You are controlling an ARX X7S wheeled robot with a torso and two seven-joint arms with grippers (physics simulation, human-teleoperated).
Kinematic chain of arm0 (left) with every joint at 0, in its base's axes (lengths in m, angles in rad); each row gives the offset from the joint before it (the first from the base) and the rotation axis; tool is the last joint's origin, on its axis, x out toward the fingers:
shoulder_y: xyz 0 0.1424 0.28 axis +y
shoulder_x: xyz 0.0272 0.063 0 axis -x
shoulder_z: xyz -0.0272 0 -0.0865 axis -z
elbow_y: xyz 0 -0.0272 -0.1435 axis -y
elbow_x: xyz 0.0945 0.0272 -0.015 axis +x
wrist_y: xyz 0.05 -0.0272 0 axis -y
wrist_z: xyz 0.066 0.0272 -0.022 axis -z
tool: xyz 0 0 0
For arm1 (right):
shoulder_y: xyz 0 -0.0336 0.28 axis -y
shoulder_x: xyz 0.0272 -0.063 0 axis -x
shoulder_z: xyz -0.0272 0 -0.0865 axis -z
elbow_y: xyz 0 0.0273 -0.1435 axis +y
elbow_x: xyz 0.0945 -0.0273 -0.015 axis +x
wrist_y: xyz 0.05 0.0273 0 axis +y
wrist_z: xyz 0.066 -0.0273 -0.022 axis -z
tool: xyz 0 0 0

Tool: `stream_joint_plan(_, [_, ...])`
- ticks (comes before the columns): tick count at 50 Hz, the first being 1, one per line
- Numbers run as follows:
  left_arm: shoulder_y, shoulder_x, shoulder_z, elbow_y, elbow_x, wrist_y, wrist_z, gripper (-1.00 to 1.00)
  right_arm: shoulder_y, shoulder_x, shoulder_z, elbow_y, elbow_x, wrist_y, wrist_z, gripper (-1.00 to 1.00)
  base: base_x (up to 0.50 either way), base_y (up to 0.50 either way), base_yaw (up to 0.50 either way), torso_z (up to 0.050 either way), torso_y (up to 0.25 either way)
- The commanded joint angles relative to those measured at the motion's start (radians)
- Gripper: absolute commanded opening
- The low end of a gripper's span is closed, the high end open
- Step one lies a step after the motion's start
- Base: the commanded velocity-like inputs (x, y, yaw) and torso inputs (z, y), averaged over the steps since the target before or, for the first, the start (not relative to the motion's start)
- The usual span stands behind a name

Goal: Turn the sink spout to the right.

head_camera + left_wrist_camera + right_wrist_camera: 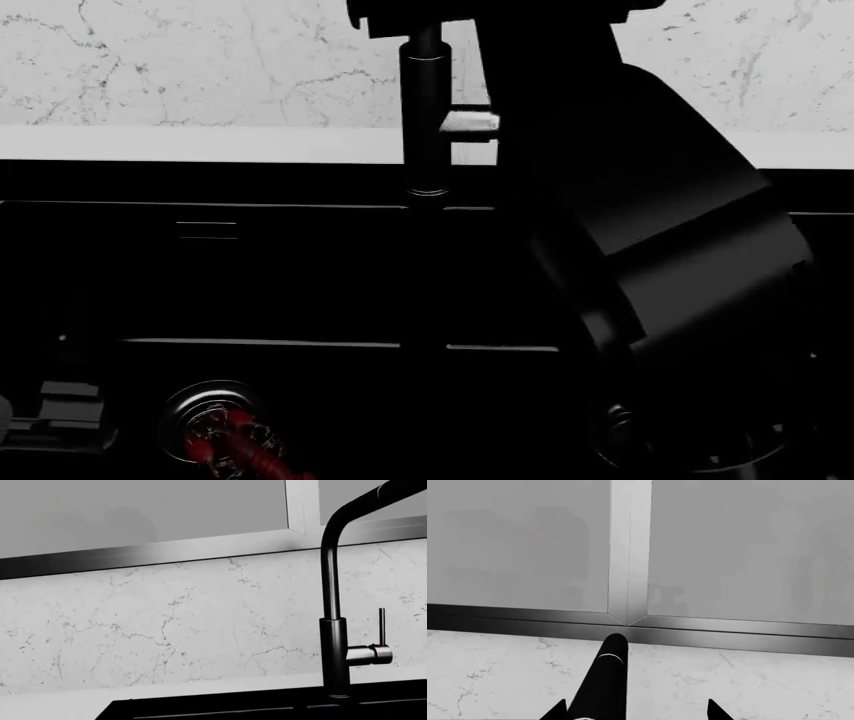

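so the sink spout (331,580) rises from its thicker base column at the back rim of the sink (267,290), against the marble backsplash (167,630), with the thin lever (381,625) just beside it. in the right wrist view the spout's horizontal run (606,680) lies between the right gripper's (635,715) two fingertips (557,711), which stand apart around it, not clamped. the risk, as i judge it: pushing with spread fingers lets the tube slip out, or the bulky right arm (667,250) knocks the lever and runs water instead. the left gripper is out of sight, so i cannot tell its state.
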Motion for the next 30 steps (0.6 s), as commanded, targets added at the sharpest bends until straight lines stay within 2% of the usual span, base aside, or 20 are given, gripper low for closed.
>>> stream_joint_plan(1, [-0.002,-0.003,0.005,0.0,0.0,-0.002,-0.001,1.0,-0.025,0.026,0.005,-0.042,0.004,0.012,0.02,1.0,0.0,0.0,0.0,0.0,0.0])
stream_joint_plan(30, [-0.004,-0.009,0.018,-0.004,0.005,0.001,-0.003,1.0,0.01,0.048,0.001,0.0,-0.007,-0.011,0.015,1.0,0.0,0.0,0.0,0.0,0.0])
